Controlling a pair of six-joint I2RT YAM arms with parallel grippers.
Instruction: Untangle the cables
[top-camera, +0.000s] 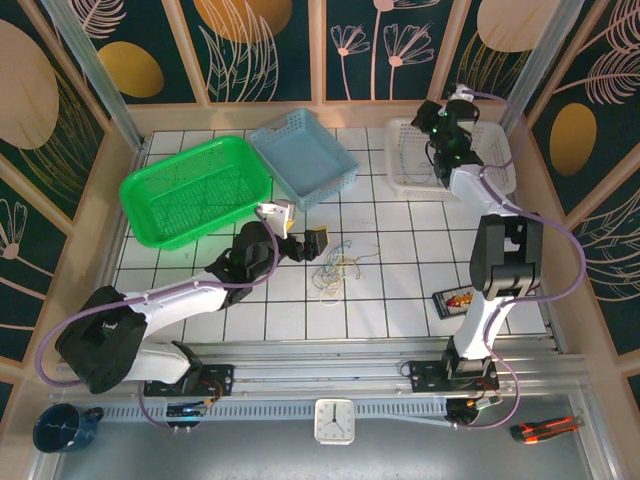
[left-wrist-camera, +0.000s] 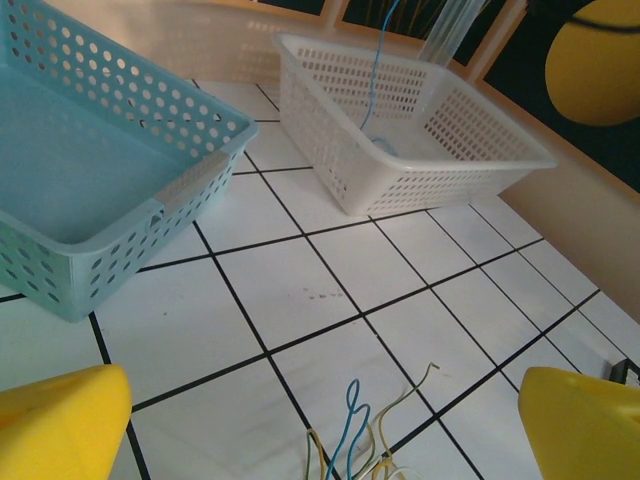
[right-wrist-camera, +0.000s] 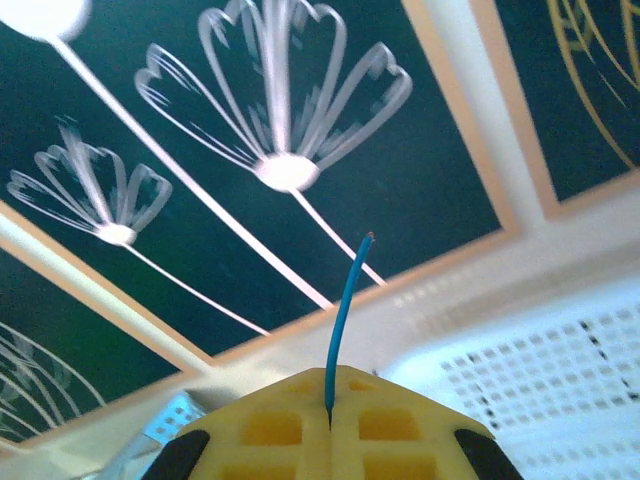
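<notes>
A small clump of thin cables (top-camera: 335, 268), blue, pale yellow and grey-brown, lies on the white tiled table near the middle. In the left wrist view the cables (left-wrist-camera: 365, 435) loop up at the bottom edge. My left gripper (top-camera: 300, 232) hovers just left of the clump, open, its yellow fingertips (left-wrist-camera: 60, 420) wide apart with nothing between them. My right gripper (top-camera: 441, 128) is raised over the white basket (top-camera: 415, 170), shut on a separate blue cable (right-wrist-camera: 345, 305) that pokes up from between its pads. That blue cable (left-wrist-camera: 377, 80) hangs down into the white basket (left-wrist-camera: 400, 160).
A green basket (top-camera: 190, 190) and a light blue basket (top-camera: 305, 160) stand at the back left, the blue basket (left-wrist-camera: 90, 190) close ahead of my left gripper. A small dark card (top-camera: 458, 300) lies by the right arm. Wooden walls ring the table.
</notes>
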